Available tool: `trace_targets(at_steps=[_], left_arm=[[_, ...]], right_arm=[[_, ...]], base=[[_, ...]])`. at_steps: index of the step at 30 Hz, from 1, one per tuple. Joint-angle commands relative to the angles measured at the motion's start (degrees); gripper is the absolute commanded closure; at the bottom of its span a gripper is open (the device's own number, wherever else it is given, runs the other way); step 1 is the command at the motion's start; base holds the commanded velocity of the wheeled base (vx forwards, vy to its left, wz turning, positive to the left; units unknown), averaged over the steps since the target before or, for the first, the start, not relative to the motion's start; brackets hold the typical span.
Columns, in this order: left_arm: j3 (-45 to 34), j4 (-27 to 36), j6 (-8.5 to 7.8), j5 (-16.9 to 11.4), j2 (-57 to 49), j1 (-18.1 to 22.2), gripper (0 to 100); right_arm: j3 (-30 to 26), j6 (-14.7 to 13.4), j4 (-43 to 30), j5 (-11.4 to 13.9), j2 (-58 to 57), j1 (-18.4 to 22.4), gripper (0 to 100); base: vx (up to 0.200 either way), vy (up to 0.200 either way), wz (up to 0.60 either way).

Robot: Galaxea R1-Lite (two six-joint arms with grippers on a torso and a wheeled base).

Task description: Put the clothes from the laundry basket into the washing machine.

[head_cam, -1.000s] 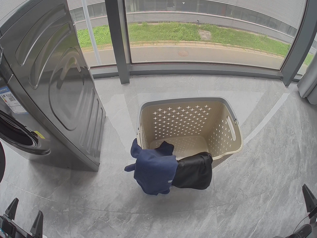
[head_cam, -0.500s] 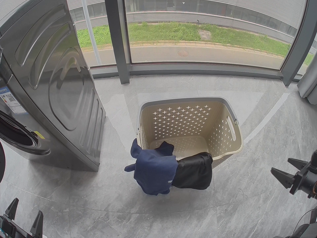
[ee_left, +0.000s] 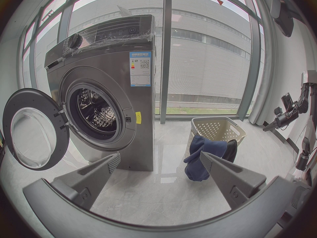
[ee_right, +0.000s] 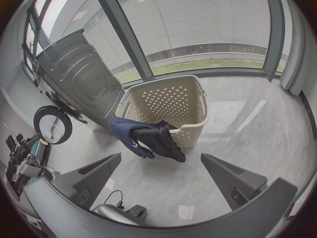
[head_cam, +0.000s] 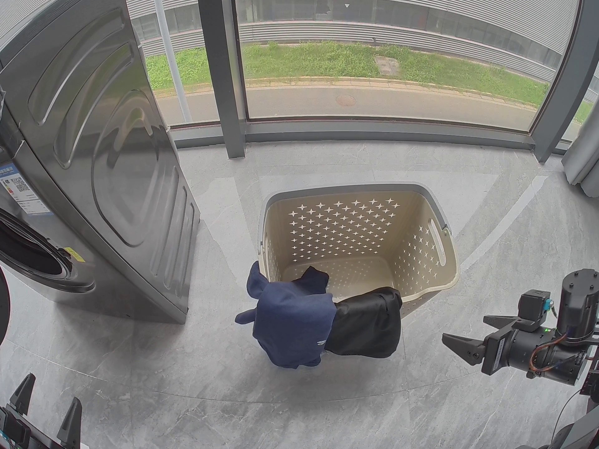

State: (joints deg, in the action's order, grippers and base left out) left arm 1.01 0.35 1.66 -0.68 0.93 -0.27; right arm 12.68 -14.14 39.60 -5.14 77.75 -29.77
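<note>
A grey, marble-patterned floor [head_cam: 324, 400] is laid before a tall glazed wall [head_cam: 218, 57], through which a strip of grass [head_cam: 349, 60], a road [head_cam: 387, 104] and a ribbed grey building [head_cam: 405, 1] are seen. A pale curtain [head_cam: 583, 157] is hung at the right end of the glass.

The washing machine [ee_left: 138, 129] is stood on the floor at the robot's left. Its round door [ee_left: 34, 128] is swung wide open, so that the steel drum [ee_left: 94, 111] is exposed. The laundry basket [head_cam: 359, 232], beige and pierced with star-shaped holes, is set on the floor to the right of the machine, nearer the window.

Two pieces of clothing are draped over the basket's near rim. A blue garment [head_cam: 290, 325] is hung on the side towards the machine, and a black garment [head_cam: 368, 325] is hung just beside it, the two touching and partly overlapped. Both are hung mostly down the outside of the basket wall.

The right gripper [head_cam: 465, 330] is held above the floor to the right of the basket, pointed towards the black garment and well apart from it. Its fingers are spread wide and nothing is grasped between them. The left gripper [head_cam: 51, 389] is held low at the robot's near left, well apart from the machine and the basket. Its fingers are likewise spread wide, with nothing held.
</note>
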Motion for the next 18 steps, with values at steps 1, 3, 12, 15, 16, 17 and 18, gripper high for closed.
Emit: trace_targets(at_steps=[1,3,12,15,16,17,18], left_arm=[[-0.9,0.0,0.01,0.0,-0.9,0.0,0],[-0.9,0.0,0.01,0.0,-0.9,0.0,0],[-0.9,0.0,0.01,0.0,-0.9,0.0,0],[-0.9,0.0,0.01,0.0,-0.9,0.0,0],[-0.9,0.0,0.01,0.0,-0.9,0.0,0],[-0.9,0.0,0.01,0.0,-0.9,0.0,0],[-0.9,0.0,0.01,0.0,-0.9,0.0,0]], right_arm=[[0.1,-0.1,0.0,0.0,3.5,-0.4,0],[0.1,-0.1,0.0,0.0,3.7,-0.4,0],[-0.1,-0.2,0.0,0.0,5.2,-0.8,0],[0.5,-0.8,0.7,-0.6,7.5,-1.6,0],[0.7,-1.6,1.4,-0.8,8.4,-2.4,0],[0.7,-1.9,1.6,-0.9,8.7,-2.7,0],[0.9,-3.4,3.0,-1.9,10.5,-4.1,0]], base=[[0.0,0.0,0.0],[0.0,0.0,0.0],[0.0,0.0,0.0],[0.0,0.0,0.0],[0.0,0.0,0.0],[0.0,0.0,0.0],[0.0,0.0,0.0]])
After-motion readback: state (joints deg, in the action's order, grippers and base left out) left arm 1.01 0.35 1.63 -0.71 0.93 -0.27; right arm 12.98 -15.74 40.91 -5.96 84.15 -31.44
